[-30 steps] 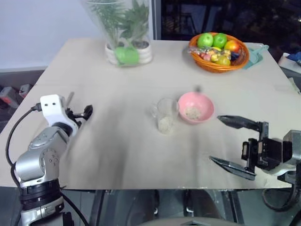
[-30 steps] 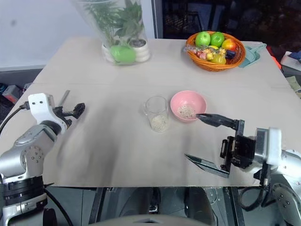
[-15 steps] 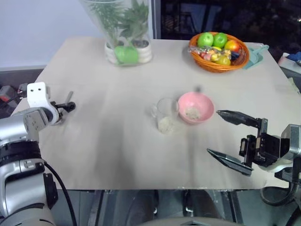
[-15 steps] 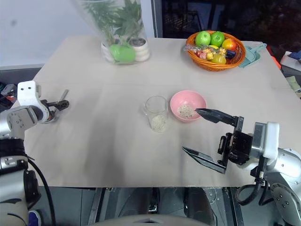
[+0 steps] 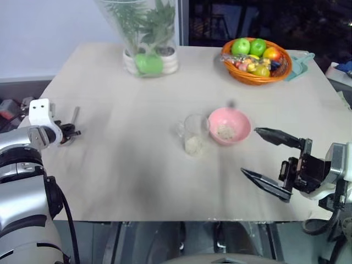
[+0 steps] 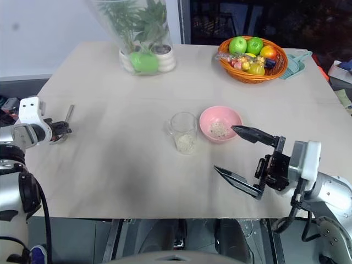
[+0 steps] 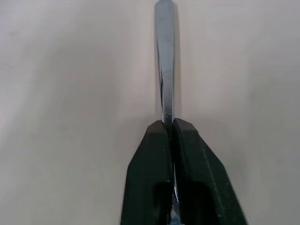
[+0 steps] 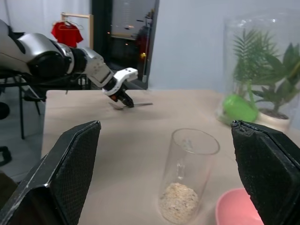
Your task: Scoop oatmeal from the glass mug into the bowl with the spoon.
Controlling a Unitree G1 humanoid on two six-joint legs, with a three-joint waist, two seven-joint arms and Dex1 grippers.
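Note:
The slim metal spoon (image 7: 165, 70) lies near the table's left edge, and my left gripper (image 5: 70, 132) is shut on one end of it; the rest of the spoon (image 5: 74, 114) points away toward the back. The clear glass mug (image 5: 194, 133) stands upright mid-table with pale oatmeal (image 8: 179, 200) at its bottom. The pink bowl (image 5: 237, 122) sits just right of the mug, with a small heap of oatmeal (image 5: 224, 132) inside. My right gripper (image 5: 250, 151) hovers open to the front right of the bowl, holding nothing.
A tall glass vase with plants (image 5: 146, 33) stands at the back centre. An orange basket of fruit (image 5: 256, 60) is at the back right, with a teal item (image 5: 300, 63) beside it. The table's front edge (image 5: 165, 219) runs close below my right gripper.
My left gripper has swung left toward the table's edge and shut on the spoon. The right gripper, mug and bowl have stayed put.

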